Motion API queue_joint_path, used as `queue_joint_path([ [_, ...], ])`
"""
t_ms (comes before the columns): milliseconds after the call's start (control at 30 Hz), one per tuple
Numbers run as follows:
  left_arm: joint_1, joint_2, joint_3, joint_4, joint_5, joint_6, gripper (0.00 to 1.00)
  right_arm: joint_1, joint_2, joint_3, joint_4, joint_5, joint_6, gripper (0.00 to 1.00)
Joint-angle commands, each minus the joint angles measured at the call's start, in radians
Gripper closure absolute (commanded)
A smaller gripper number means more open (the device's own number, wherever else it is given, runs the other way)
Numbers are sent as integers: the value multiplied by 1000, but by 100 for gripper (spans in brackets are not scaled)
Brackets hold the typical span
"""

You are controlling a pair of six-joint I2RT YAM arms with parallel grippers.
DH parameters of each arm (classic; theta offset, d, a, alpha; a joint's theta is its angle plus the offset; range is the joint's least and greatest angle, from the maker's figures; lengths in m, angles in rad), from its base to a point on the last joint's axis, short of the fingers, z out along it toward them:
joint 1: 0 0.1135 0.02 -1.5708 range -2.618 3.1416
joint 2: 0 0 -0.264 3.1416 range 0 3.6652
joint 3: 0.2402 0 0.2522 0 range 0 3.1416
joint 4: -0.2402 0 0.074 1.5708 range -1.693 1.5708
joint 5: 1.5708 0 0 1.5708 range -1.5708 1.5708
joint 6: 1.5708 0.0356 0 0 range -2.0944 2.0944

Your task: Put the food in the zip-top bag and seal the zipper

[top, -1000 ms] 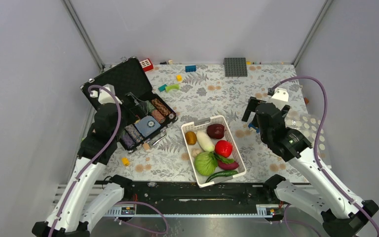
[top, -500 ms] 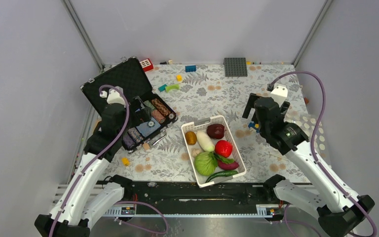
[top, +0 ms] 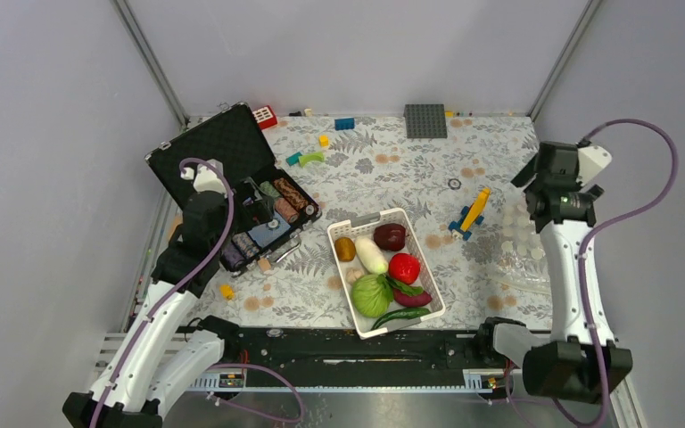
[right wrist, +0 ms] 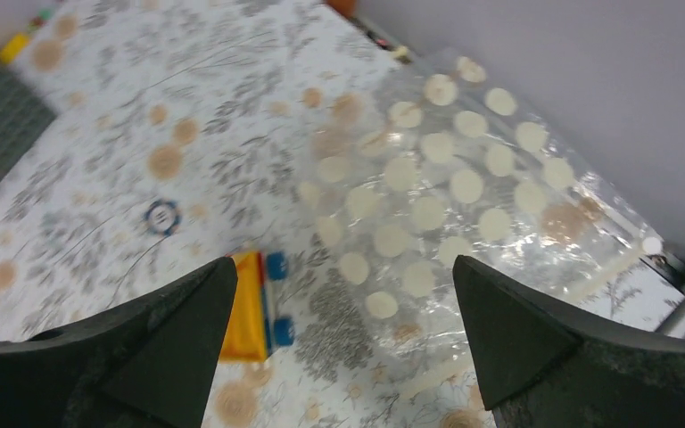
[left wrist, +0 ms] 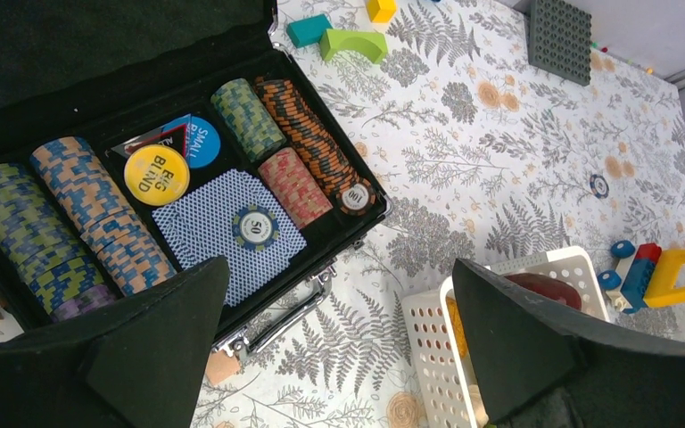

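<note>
Reach with wide-open, empty right tool (right wrist: 343, 267) toward bag (right wrist: 464, 205), one o'clock in its wrist view; left tool (left wrist: 339, 267), also open, well apart.

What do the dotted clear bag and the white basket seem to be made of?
Dotted clear bag: likely thin plastic film, glossy; it wrinkles, glints, and the tablecloth shows through. White basket: probably rigid moulded plastic, matte; its walls carry even rows of openings.

Plain pale grey walls (top: 348, 49) enclose a fern-patterned tablecloth (top: 392, 174) under soft, even light.
</note>
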State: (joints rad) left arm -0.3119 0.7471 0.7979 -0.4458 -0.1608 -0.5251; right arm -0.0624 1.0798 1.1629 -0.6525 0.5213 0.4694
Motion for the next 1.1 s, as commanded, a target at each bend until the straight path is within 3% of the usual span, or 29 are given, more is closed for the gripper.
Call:
queue_joint_path([
  [0,-1,-23,-4,73,28,27,1,-169,97,9,-29,-38,48,0],
  [133,-1,-30,-9,71,11,26,1,-264,237,-5,-2,-49,78,0],
  [500,-1,-14,-13,77,-5,33,1,-274,548,-53,99,-131,139,0],
  [833,-1,-10,-15,89,0,45,1,-272,553,-128,92,-211,121,0],
  [1067,-1,19,-9,103,-10,55,1,-271,474,-258,145,-253,-23,0],
])
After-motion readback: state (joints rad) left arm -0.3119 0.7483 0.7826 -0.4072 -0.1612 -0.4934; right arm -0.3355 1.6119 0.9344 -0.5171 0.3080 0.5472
